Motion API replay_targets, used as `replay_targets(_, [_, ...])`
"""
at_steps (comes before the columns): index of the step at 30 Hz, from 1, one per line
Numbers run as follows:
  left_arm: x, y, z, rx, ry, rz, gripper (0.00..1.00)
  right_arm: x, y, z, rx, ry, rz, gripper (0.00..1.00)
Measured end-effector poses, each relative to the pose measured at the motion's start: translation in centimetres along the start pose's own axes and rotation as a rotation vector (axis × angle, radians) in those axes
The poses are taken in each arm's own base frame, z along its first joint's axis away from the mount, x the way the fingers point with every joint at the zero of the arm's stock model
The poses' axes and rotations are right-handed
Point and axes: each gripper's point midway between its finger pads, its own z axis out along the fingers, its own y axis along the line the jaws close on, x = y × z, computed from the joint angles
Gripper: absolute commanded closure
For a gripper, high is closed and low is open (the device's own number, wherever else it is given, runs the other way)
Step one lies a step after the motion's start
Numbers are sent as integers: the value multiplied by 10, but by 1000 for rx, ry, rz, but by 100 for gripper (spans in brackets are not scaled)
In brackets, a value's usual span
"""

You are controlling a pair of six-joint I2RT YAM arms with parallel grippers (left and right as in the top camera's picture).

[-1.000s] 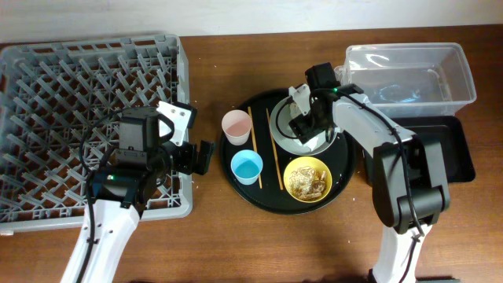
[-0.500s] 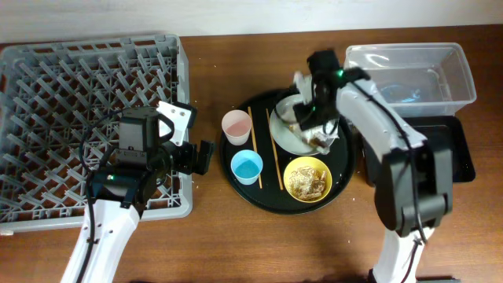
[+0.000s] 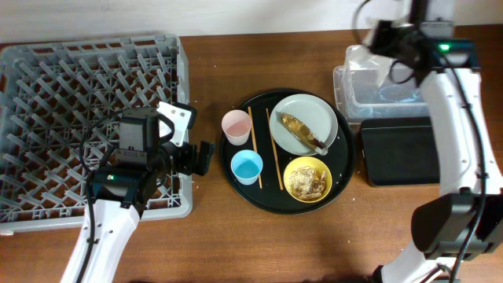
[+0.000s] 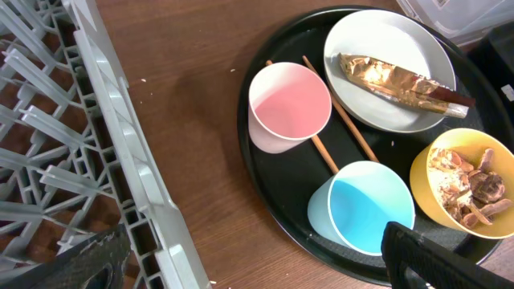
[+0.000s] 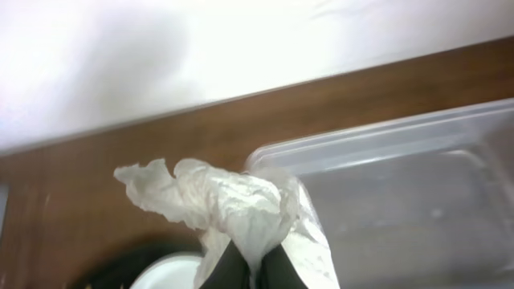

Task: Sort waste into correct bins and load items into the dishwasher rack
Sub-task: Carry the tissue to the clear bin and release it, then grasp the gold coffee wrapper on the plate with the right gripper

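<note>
Overhead, the yellow bowl [image 3: 288, 176] held leftovers [image 3: 309, 182]; only the wrist view showed the right gripper [image 5: 250, 271] clamped on a crumpled napkin [image 5: 221, 201], seemingly above the clear tub [image 5: 377, 141]; the left gripper [image 3: 191, 140] gaped empty.

Table [image 3: 330, 251]: brown wood, smooth, dull sheen. Rack [image 3: 47, 79]: matt grey plastic. Tub [image 5: 401, 185]: clear glossy plastic. Napkin [image 5: 217, 197]: crumpled white paper. Round tray [image 3: 263, 198]: black, slight gloss. Plate [image 4: 377, 40]: smooth, glossy. Scrap [image 4: 393, 80]: shiny crinkled foil look. Pink cup [image 4: 289, 100], blue cup [image 4: 369, 210]: smooth matt plastic. Chopsticks [image 3: 275, 153]: bare wood.
</note>
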Motion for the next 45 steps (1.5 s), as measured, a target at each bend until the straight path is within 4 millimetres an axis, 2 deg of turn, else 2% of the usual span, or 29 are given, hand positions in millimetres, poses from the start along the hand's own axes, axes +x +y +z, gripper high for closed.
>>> replay_targets(2, [0,0,0,0,0,0,0,-22,-29,-2,35,-75,52,96])
replay_targets(4, [0,0,0,0,1,0,0,-35,-56,-4,80,-124,93,96])
replay_targets(5, [0,0,0,0,1,0,0,-31,-65,2,104,-106,104,96])
replay_targets(7, [0,0,0,0,1,0,0,-15,-70,15,119,-47,109,96])
replay_targets(11, [1,0,0,0,2,-1,0,25,-81,60,145,90,119,95])
replay_targets(13, [1,0,0,0,3,0,0,32,-82,67,149,110,119,16])
replay_targets(14, [1,0,0,0,3,-1,0,35,-84,70,153,120,126,2])
replay_targets(18, [1,0,0,0,3,0,0,39,-82,73,143,135,128,2])
replay_targets(21, [1,0,0,0,3,-1,0,43,-71,64,85,164,135,2])
replay_targets(22, [1,0,0,0,4,-1,0,40,-60,54,31,172,115,2])
replay_targets(24, [1,0,0,0,4,-1,0,34,-28,22,-106,184,51,2])
replay_targets(26, [1,0,0,0,4,-1,0,41,4,-8,-210,226,9,1])
replay_targets(28, [1,0,0,0,4,-1,0,53,57,-26,-364,256,-83,1])
replay_targets(30, [1,0,0,0,4,-1,0,77,88,-23,-385,300,-190,0])
replay_targets(32, [1,0,0,0,4,-1,0,112,109,-16,-313,359,-318,2])
replay_targets(33, [1,0,0,0,4,-1,0,138,120,-14,-264,405,-442,0])
replay_targets(36, [1,0,0,0,4,-1,0,177,124,-6,-233,479,-590,1])
replay_targets(38, [1,0,0,0,4,-1,0,214,113,17,-212,562,-643,7])
replay_targets(39, [1,0,0,0,4,-1,0,226,108,25,-204,587,-652,11])
replay_targets(43, [1,0,0,0,4,-1,0,262,95,49,-212,648,-653,25])
replay_targets(45, [2,0,0,1,10,-3,0,267,93,54,-226,663,-634,29])
